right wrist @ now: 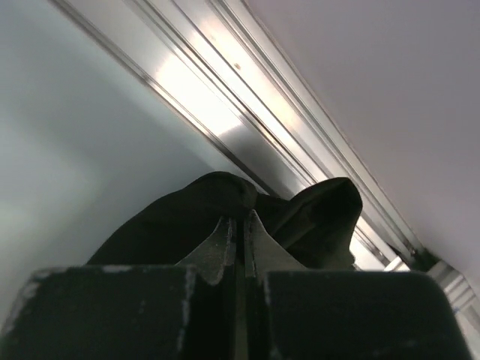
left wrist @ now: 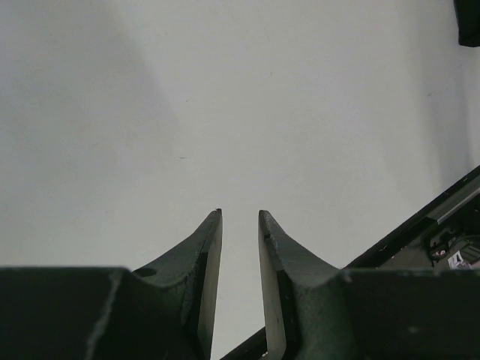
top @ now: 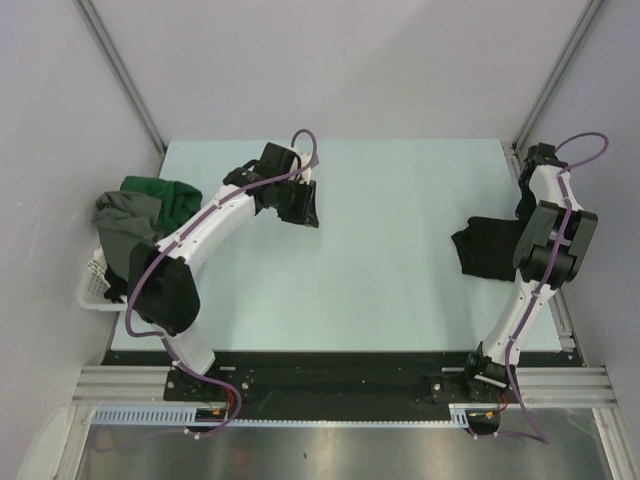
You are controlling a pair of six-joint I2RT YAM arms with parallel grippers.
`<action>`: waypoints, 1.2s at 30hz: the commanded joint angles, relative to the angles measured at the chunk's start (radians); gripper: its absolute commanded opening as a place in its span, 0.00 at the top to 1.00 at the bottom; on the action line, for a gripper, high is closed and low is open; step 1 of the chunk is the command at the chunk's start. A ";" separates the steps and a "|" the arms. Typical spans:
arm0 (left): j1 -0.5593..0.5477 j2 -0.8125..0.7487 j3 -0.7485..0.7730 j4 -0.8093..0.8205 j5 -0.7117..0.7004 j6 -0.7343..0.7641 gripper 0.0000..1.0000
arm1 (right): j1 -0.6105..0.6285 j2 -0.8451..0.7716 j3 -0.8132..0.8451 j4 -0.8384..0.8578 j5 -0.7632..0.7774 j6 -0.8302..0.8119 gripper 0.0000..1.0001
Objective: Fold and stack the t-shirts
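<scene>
Right gripper [right wrist: 240,220] pinches a crumpled, bunched black t-shirt [right wrist: 169,217]; left gripper [left wrist: 240,215] narrowly parted, holding nothing.

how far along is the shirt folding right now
Early. Done: no folded stack shows. In hand: the right gripper is shut on a bunched black t-shirt near the right edge of the table; the left gripper hangs open, holding nothing. Left: the green t-shirt and grey t-shirt lie heaped on the white basket.
</scene>
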 commanded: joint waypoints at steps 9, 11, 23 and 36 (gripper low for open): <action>-0.007 0.000 0.043 -0.002 -0.014 -0.021 0.69 | 0.088 0.171 0.230 -0.036 0.009 -0.022 0.89; -0.007 0.001 0.046 -0.001 -0.014 -0.023 0.69 | 0.087 0.174 0.224 -0.032 0.012 -0.019 0.83; -0.015 0.009 0.043 -0.002 0.003 -0.021 0.69 | 0.090 0.133 0.233 0.004 0.009 -0.005 0.28; -0.026 -0.016 0.021 0.013 0.011 -0.018 0.69 | 0.151 -0.090 0.369 0.041 -0.304 -0.010 0.00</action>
